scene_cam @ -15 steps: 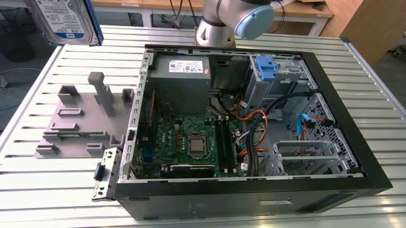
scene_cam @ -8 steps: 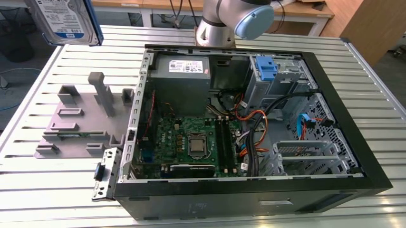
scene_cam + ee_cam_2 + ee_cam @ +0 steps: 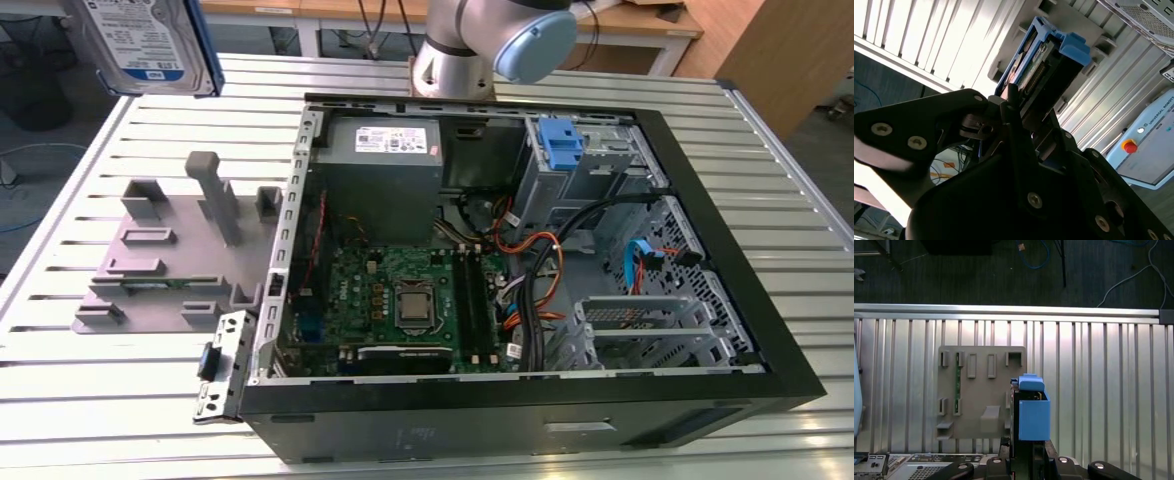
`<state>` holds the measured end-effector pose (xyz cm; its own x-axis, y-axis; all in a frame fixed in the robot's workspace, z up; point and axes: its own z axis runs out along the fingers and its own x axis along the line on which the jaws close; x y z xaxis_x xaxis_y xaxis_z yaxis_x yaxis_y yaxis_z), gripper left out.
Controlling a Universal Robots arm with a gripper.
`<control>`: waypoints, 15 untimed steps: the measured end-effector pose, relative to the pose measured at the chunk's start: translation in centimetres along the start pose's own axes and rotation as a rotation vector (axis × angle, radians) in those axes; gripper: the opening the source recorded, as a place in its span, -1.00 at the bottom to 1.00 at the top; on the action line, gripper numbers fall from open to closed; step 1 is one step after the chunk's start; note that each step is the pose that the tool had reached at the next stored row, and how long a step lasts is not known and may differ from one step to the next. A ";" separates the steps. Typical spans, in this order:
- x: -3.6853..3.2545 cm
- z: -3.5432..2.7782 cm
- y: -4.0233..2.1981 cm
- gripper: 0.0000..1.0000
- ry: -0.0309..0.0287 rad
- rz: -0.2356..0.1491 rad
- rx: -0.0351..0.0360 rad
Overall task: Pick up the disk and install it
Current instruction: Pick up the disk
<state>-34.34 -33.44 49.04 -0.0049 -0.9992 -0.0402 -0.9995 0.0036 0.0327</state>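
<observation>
The disk (image 3: 140, 45), silver with a blue-and-white label and a blue carrier bracket, hangs high above the table's far corner at the exterior view's left. In the first wrist view the disk (image 3: 1031, 410) stands edge-on over the grey fixture plate, its blue bracket facing the camera. My gripper (image 3: 1026, 450) is shut on its lower end. In the second wrist view the black fingers (image 3: 1009, 107) clamp the disk (image 3: 1046, 62) from both sides, and its connector edge shows.
An open computer case (image 3: 747, 330) lies on the slatted metal table (image 3: 107, 420), with a grey power supply (image 3: 380, 140), a blue latch (image 3: 563, 140) and a metal drive cage (image 3: 641, 325) inside. A grey fixture plate (image 3: 174, 260) with upright posts sits beside the case.
</observation>
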 end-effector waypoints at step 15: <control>-0.01 -0.08 -2.62 -0.30 0.0001 0.000 -0.0106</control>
<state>-31.72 -33.44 49.04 -0.0053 -0.9992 -0.0401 -0.9991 0.0035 0.0433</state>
